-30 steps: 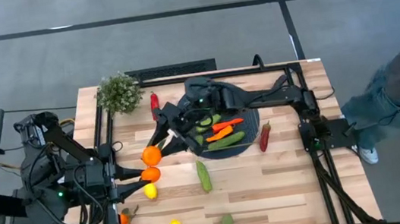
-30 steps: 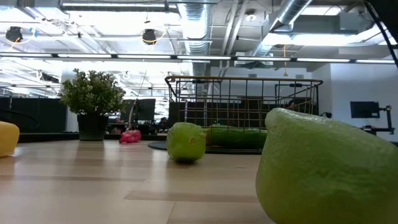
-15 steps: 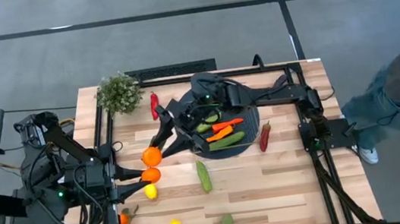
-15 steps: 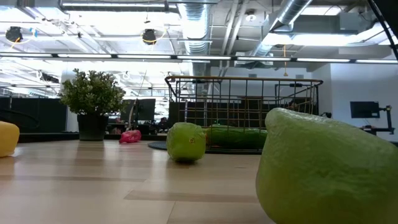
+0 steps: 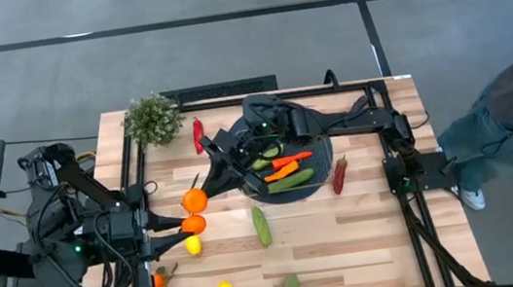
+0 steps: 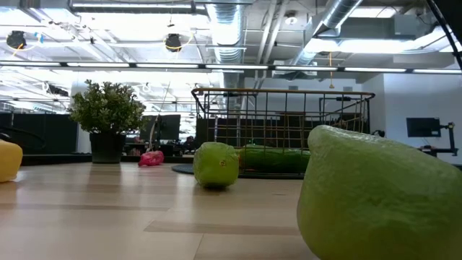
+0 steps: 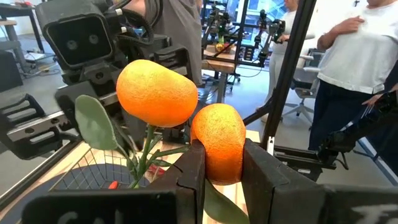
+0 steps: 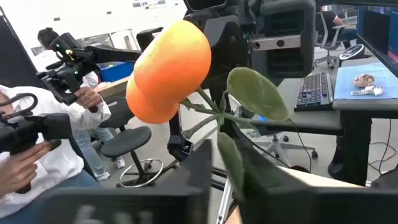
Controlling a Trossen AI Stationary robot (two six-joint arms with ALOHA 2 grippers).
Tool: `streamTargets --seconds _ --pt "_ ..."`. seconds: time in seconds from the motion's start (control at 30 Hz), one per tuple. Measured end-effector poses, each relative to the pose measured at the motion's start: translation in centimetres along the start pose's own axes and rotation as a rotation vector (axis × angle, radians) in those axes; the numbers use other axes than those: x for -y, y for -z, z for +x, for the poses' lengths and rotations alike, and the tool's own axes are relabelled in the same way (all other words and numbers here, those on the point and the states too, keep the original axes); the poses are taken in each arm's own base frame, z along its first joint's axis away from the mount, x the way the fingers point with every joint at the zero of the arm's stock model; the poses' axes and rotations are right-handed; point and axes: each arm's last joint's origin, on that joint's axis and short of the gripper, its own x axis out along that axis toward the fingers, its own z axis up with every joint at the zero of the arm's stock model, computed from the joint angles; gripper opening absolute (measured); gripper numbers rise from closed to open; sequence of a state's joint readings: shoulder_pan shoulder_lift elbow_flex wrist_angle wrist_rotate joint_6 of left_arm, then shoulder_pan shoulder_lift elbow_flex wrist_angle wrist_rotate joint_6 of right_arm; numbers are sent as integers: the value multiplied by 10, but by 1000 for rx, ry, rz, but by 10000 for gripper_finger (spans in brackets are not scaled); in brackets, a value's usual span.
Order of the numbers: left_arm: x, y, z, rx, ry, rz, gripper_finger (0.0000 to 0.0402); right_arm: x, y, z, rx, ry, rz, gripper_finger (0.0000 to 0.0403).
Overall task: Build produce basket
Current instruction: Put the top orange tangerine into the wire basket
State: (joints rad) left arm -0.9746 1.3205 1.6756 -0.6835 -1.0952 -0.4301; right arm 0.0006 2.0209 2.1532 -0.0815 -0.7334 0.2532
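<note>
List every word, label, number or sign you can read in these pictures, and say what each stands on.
No text can be read with certainty.
Raised letters on the body of the left gripper, which is shut on an orange: too blurred to read.
Keyboard in the right wrist view: keys too small to read.
Wall screen in the low view: dark, nothing legible.

The left tool (image 5: 184,225) and right tool (image 5: 195,184) meet over the table (image 5: 366,238). The basket (image 5: 284,165) sits just behind the right tool; a cucumber (image 5: 262,226) lies beside the left tool.
</note>
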Motion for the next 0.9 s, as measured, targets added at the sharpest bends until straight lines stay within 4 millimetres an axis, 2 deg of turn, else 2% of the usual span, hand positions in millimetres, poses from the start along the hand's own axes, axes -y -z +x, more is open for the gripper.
streamTargets --seconds 0.07,0.4,0.5,0.73,0.9 --pt "0 0 0 0 0 0 52 0 0 0 -1 0 -6 14" --pt "-1 -1 0 15 -31 -11 64 0 0 0 -2 4 -13 3" --pt "-4 -2 5 17 -51 -3 88 1 1 0 -9 8 -6 3" --pt "-15 -6 22 18 -126 68 172 5 4 -3 -39 31 32 1" --pt "-28 -12 29 37 -233 163 209 15 9 -16 -111 147 90 1"
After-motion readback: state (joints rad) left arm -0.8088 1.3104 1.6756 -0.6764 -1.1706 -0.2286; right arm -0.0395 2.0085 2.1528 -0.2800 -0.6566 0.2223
